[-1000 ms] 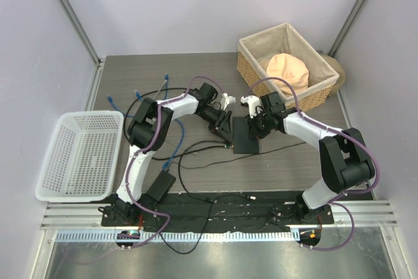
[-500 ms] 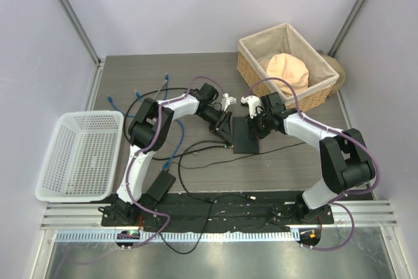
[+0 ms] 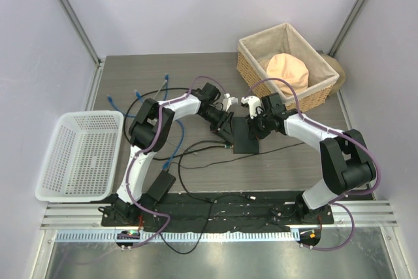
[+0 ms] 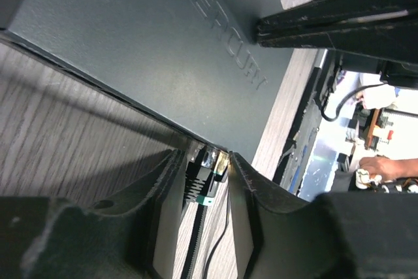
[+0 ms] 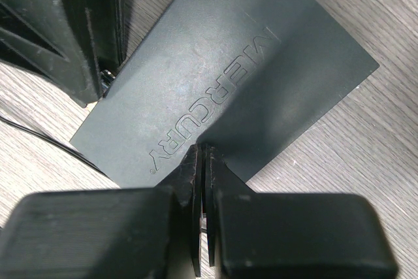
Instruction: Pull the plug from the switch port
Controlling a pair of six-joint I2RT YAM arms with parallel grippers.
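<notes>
The dark-grey switch (image 3: 247,138) lies flat mid-table, and it also shows in the left wrist view (image 4: 163,50) and the right wrist view (image 5: 222,76). A black plug (image 4: 202,178) with a clear head and a green band sits in a port at its near corner. My left gripper (image 4: 204,156) is closing on the plug's sides; from above the left gripper (image 3: 226,134) is at the switch's left edge. My right gripper (image 5: 202,149) is shut, tips pressed on the switch's top, toward its far end from above (image 3: 255,125).
A wicker basket (image 3: 287,63) holding a peach-coloured lump stands at the back right. A white plastic basket (image 3: 78,155) sits at the left. A black adapter brick (image 3: 160,184) and black cables lie near the front; blue-tipped cables (image 3: 163,83) lie at the back left.
The left gripper has closed a little further. The right arm and the switch have stayed put.
</notes>
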